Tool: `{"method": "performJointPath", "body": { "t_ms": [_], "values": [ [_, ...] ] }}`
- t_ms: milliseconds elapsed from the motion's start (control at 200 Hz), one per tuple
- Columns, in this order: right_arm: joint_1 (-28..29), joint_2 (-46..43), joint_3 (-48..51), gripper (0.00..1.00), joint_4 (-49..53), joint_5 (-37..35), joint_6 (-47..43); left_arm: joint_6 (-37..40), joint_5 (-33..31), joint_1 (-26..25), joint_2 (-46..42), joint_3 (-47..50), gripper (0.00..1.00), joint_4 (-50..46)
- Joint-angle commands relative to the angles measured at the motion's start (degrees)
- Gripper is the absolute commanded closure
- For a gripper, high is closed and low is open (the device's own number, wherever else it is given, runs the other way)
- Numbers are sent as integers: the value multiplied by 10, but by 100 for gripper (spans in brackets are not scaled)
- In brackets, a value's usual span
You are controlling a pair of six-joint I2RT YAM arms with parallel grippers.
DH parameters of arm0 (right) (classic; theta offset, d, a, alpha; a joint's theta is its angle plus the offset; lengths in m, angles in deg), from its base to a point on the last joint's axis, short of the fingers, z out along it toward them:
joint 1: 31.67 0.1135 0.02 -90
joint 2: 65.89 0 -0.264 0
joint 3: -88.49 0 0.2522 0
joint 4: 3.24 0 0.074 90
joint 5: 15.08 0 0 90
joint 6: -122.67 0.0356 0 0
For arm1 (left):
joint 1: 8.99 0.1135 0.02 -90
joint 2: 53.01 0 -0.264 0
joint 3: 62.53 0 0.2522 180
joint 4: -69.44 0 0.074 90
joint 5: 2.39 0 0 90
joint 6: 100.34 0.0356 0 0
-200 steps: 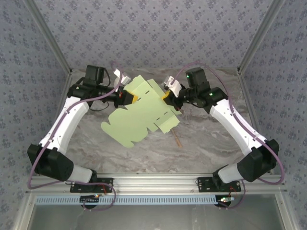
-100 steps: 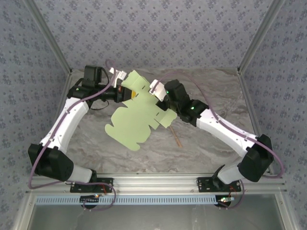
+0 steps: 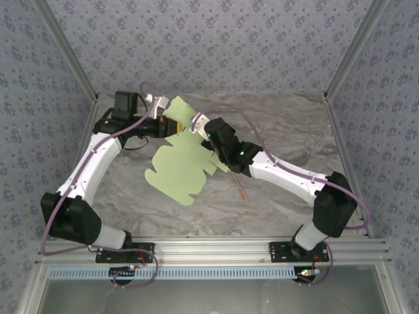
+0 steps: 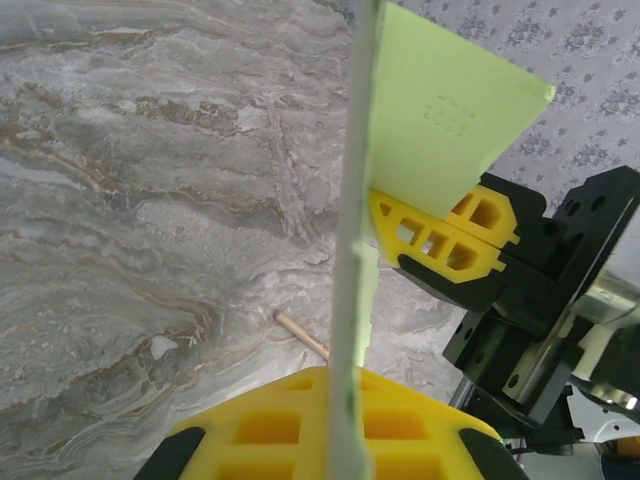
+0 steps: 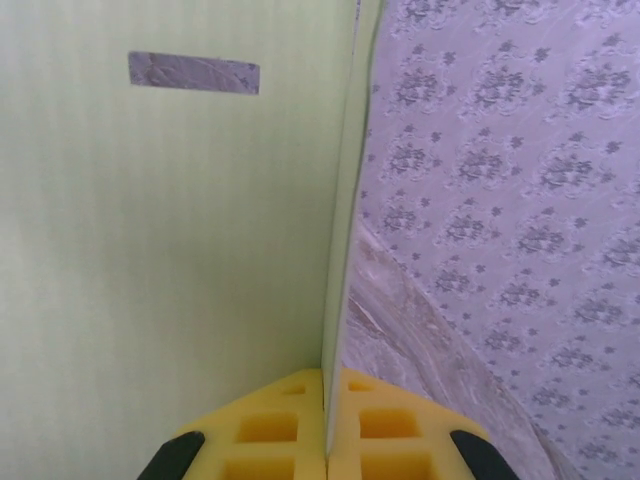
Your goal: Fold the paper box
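The paper box [image 3: 178,169] is a flat, pale green card sheet with tabs and notches. It is held up in the air over the grey bench [image 3: 288,131], in the middle of the top view. The left gripper [image 3: 165,125] is pinched shut on its upper part, and the right gripper [image 3: 198,125] is pinched shut on a flap just beside it. From the left wrist part of the sheet is just a thin line, seen edge-on, but a broad flap shows at the upper right. From the right wrist the card runs off the left of the frame. A thin wooden stick [image 3: 241,190] lies on the bench, its upper end covered.
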Motion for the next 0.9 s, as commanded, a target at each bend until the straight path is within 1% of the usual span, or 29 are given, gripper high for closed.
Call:
{"method": "performJointPath", "body": {
  "t_ms": [0, 60, 105, 165, 235, 280, 325, 425, 470, 550, 600, 655, 710, 775, 839, 894],
  "values": [
    [-25, -30, 9, 100, 47, 88, 15, -13, -28, 15, -16, 13, 91, 25],
    [-46, -49, 11, 100, 69, 154, 32, -12, -36, 18, -24, 19, 82, 29],
    [-64, -62, 11, 100, 95, 218, 33, -10, -39, 20, -30, 24, 74, 32],
    [-93, -78, 4, 100, 134, 285, 40, -5, -45, 23, -41, 28, 62, 33],
    [-134, -84, -19, 100, 205, 398, 25, 4, -59, 27, -57, 37, 55, 33],
    [-160, -83, -35, 100, 243, 458, 25, 7, -80, 30, -67, 43, 50, 30],
    [-179, -76, -53, 100, 279, 505, 23, 5, -108, 33, -77, 48, 48, 23],
    [-196, -50, -91, 100, 340, 550, 31, -20, -191, 32, -103, 62, 44, 0],
    [-201, -37, -103, 100, 355, 570, 40, -34, -208, 29, -120, 76, 43, -1],
    [-214, -13, -117, 100, 369, 629, 69, -58, -231, 15, -154, 105, 41, 8],
    [-222, 4, -124, 100, 369, 663, 97, -75, -247, 2, -173, 122, 41, 14],
    [-227, 28, -134, 100, 375, 684, 121, -93, -259, -18, -191, 141, 39, 21],
    [-229, 55, -149, 100, 387, 676, 138, -110, -269, -42, -200, 157, 39, 27],
    [-230, 89, -169, 100, 405, 657, 153, -133, -263, -76, -200, 182, 39, 50],
    [-231, 122, -193, 100, 423, 630, 167, -155, -255, -109, -185, 210, 39, 92],
    [-229, 143, -209, 100, 432, 607, 176, -176, -257, -126, -162, 229, 41, 125]
  ]
}}
